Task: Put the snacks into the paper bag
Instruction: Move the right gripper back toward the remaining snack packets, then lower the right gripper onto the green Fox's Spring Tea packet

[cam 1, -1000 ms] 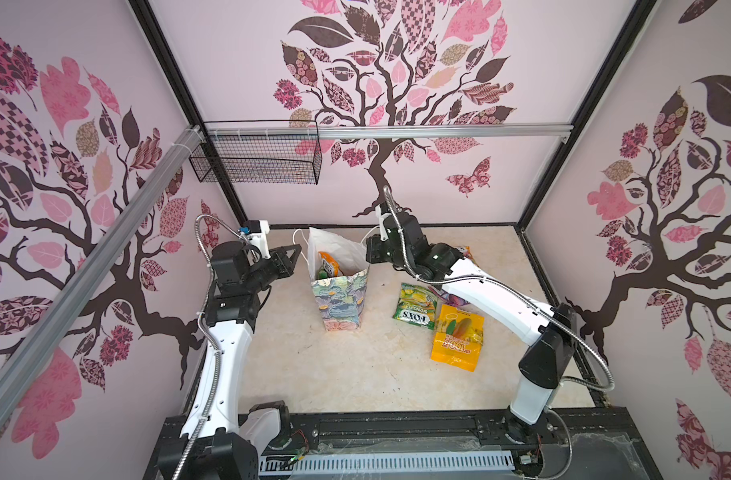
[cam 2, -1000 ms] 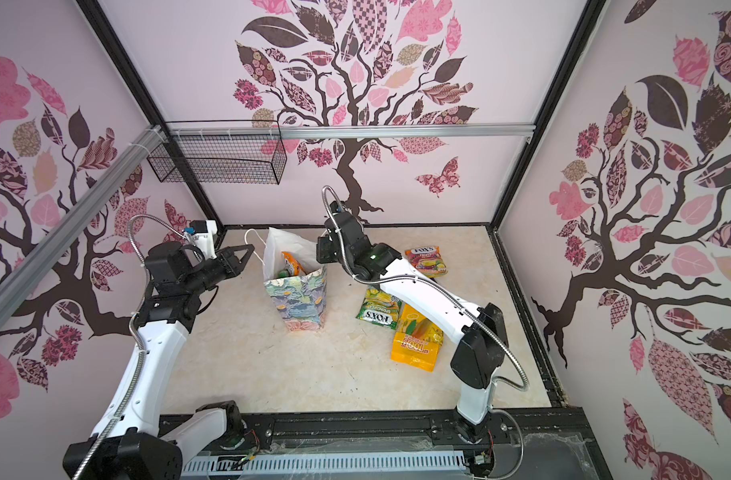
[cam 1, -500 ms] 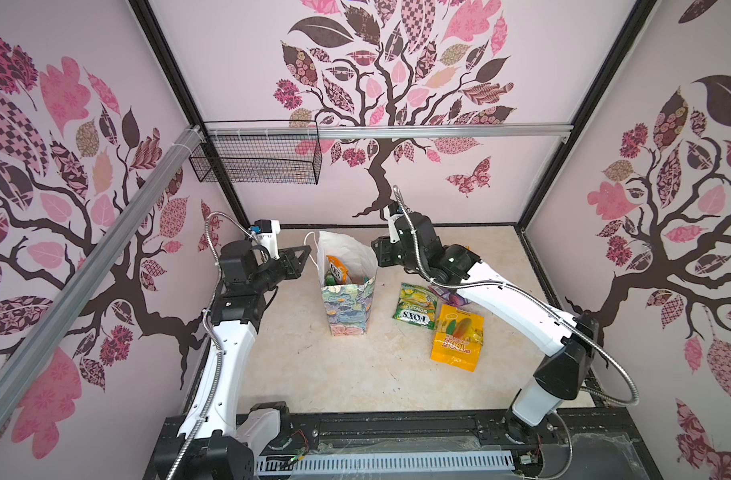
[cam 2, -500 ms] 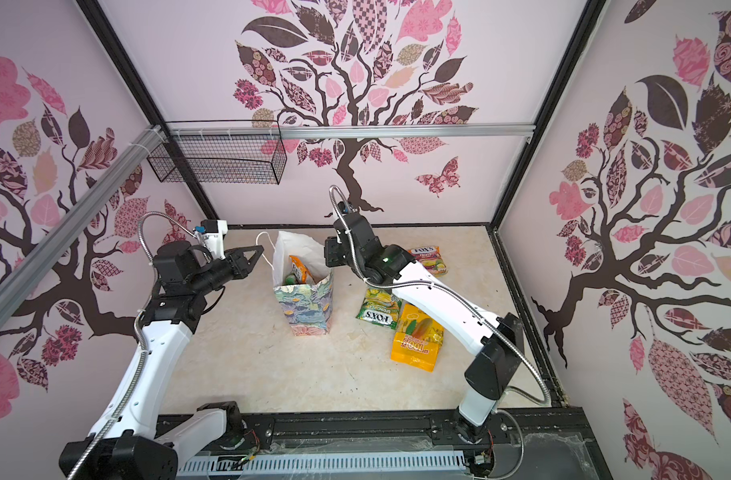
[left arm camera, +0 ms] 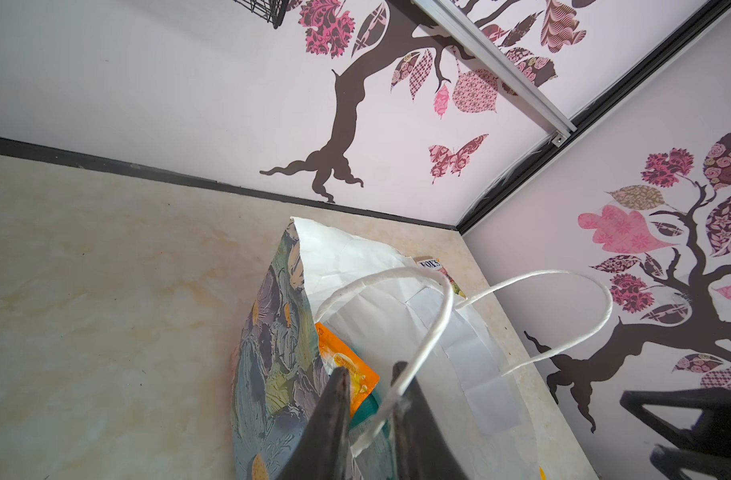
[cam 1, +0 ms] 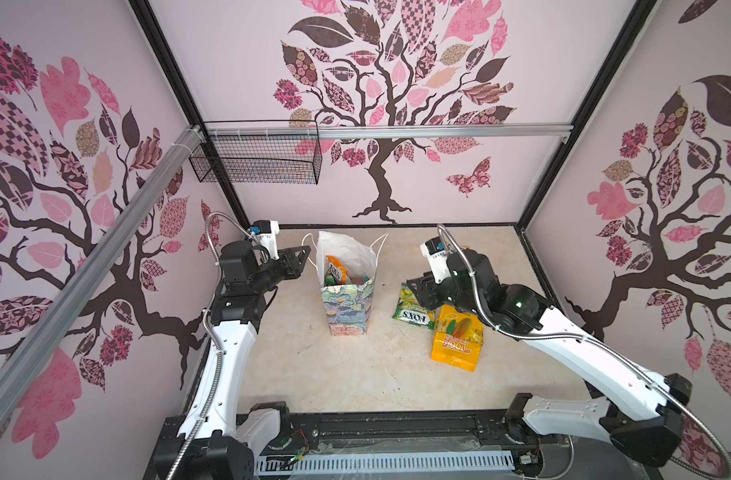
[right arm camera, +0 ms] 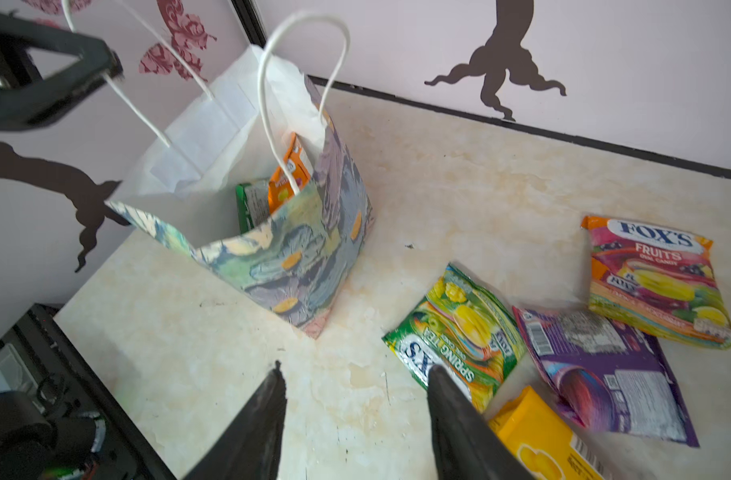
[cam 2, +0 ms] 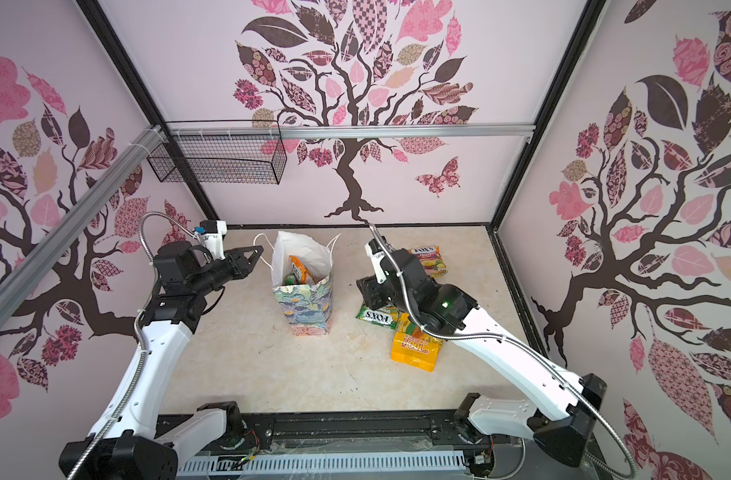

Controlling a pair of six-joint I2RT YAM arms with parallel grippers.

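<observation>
Left tool [left arm camera: 370,370] has eased apart, cord handle [left arm camera: 447,305] loose between its fingers [left arm camera: 334,399]. Paper bag [cam 1: 347,303] upright on tabletop [cam 1: 314,374], orange packet [cam 1: 334,266] inside. Right tool [right arm camera: 355,370] pulled back off the bag, jaws apart, empty, over green Spring Tea packet [right arm camera: 455,332]; yellow packet [cam 1: 457,336], purple packet [right arm camera: 605,365] beside it.

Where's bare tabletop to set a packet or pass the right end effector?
Bare: the wide stretch between the paper bag and front rail, and left of the bag. Crowded: right of it, where the green packet, yellow packet, purple packet and fruits packet cluster.
</observation>
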